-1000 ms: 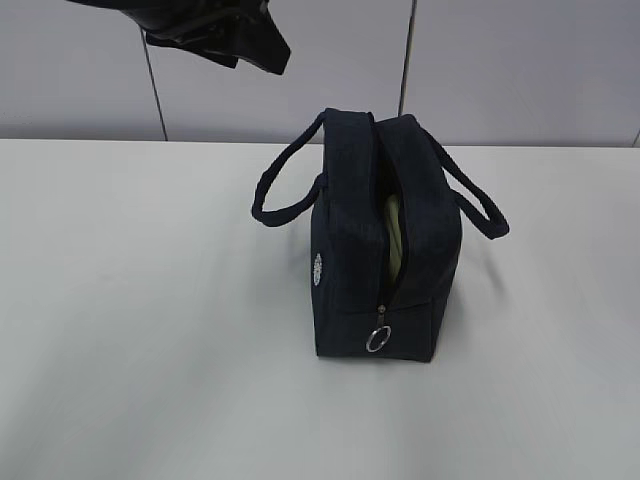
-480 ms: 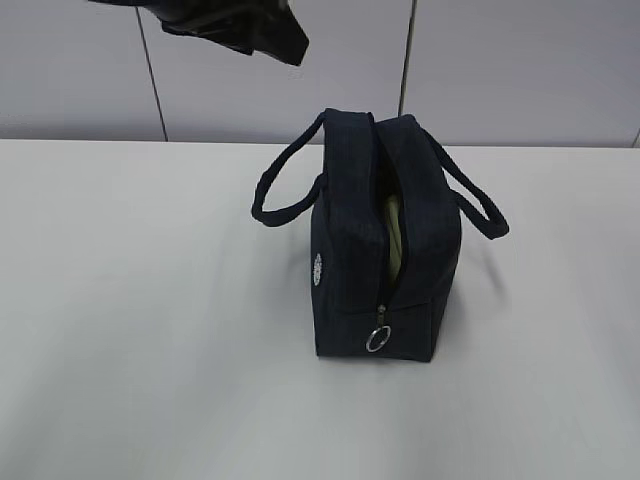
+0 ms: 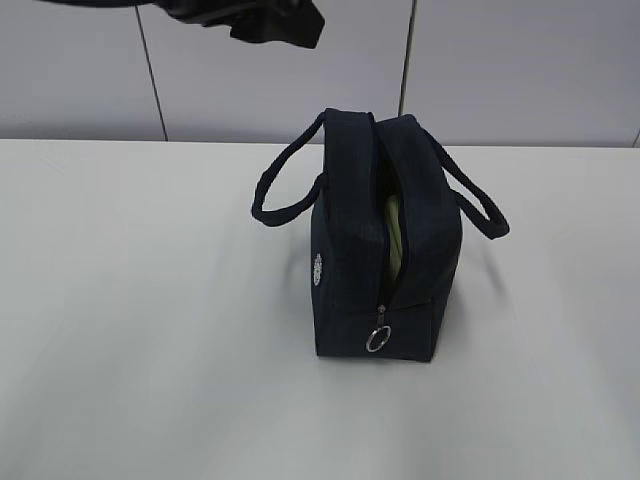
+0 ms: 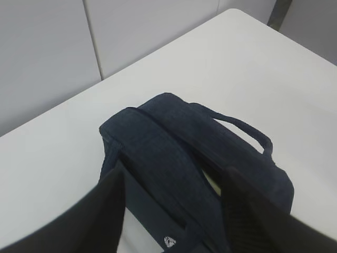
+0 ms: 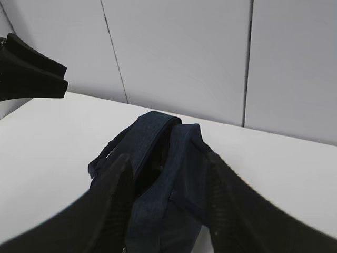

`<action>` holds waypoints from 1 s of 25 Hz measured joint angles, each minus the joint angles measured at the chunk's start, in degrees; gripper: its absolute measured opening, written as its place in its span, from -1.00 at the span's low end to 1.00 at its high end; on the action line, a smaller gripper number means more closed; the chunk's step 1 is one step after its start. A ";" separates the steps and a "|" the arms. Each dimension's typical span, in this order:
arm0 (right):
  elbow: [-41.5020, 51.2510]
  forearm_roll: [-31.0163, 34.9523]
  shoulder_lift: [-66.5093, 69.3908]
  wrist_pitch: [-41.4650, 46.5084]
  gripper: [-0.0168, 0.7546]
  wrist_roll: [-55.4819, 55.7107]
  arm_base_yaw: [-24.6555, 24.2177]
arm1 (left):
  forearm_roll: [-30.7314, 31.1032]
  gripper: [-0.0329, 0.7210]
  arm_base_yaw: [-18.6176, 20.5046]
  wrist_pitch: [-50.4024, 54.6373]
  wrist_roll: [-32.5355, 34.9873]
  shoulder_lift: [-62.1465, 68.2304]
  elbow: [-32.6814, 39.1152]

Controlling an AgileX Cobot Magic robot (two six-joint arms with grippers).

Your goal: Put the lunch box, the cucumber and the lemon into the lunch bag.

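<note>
The dark navy lunch bag [image 3: 385,250] stands on the white table [image 3: 150,330], its top zipper open and its ring pull [image 3: 376,340] hanging at the near end. A pale green strip of the lunch box [image 3: 396,238] shows inside the opening and also appears as the lunch box sliver [image 4: 212,184]. The cucumber and the lemon are hidden or out of view. My left gripper [image 4: 174,173] hovers open above the bag [image 4: 174,142], high at the top left as the left gripper [image 3: 275,22]. My right gripper [image 5: 168,158] is open above the bag [image 5: 168,174], holding nothing.
Both loop handles droop to the bag's sides, the left handle [image 3: 280,195] and the right handle [image 3: 480,205]. A grey panelled wall [image 3: 500,70] stands behind the table. The left arm [image 5: 31,74] shows at the upper left of the right wrist view.
The left gripper has drifted to the right and slightly upward along the top of the exterior view. The bag has not moved.
</note>
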 joint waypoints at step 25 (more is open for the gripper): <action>3.55 21.87 14.90 16.39 -0.07 -19.20 0.00 | -4.03 0.11 -0.26 -16.39 0.12 -20.60 34.20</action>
